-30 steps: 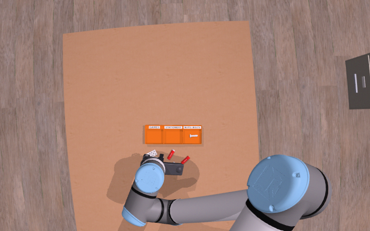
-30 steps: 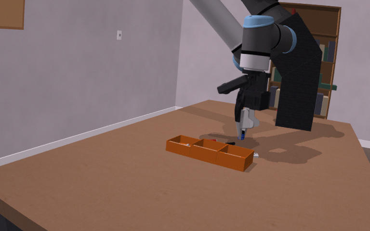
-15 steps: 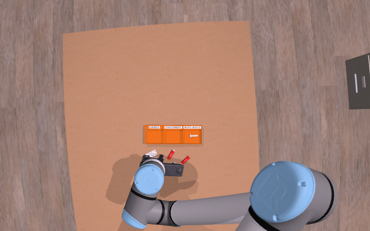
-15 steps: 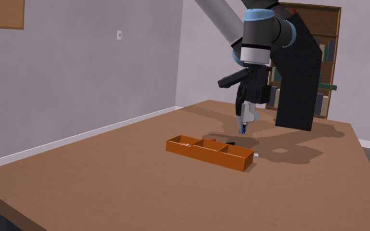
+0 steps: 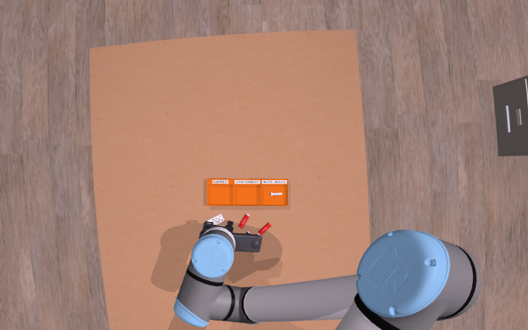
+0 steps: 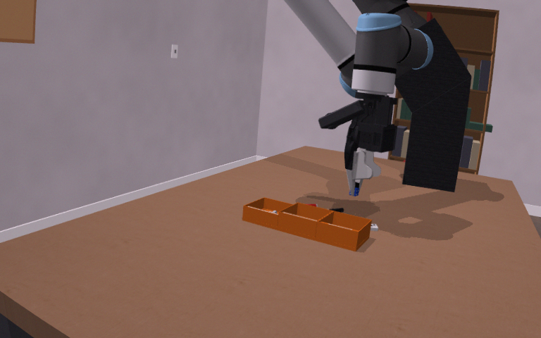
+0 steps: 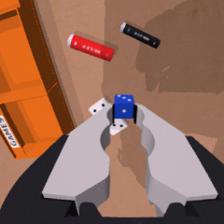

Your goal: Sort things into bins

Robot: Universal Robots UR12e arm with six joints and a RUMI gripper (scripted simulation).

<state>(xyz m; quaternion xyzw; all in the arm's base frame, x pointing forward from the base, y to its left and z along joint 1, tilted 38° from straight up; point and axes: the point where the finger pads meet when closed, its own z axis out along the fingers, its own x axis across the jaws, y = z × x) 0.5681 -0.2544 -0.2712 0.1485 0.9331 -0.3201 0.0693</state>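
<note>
My gripper [image 7: 123, 105] is shut on a small blue die [image 7: 124, 105] and holds it above the table, near the bins; it also shows in the side view [image 6: 353, 191]. A white domino [image 5: 216, 219] lies on the table under the fingers. A red cylinder [image 7: 91, 47] and a black one [image 7: 140, 35] lie beyond it. From above I see two red cylinders [image 5: 244, 220] [image 5: 264, 228]. The orange bins stand upright in a row: GAMES [image 5: 220, 192], STATIONERY [image 5: 246, 193] and NUTS+BOLTS [image 5: 273, 193], which holds a white bolt [image 5: 276, 193].
The arm's black pedestal [image 6: 434, 111] stands at the table's far right, with a bookshelf [image 6: 476, 79] behind it. A dark box [image 5: 511, 116] sits on the floor off the table.
</note>
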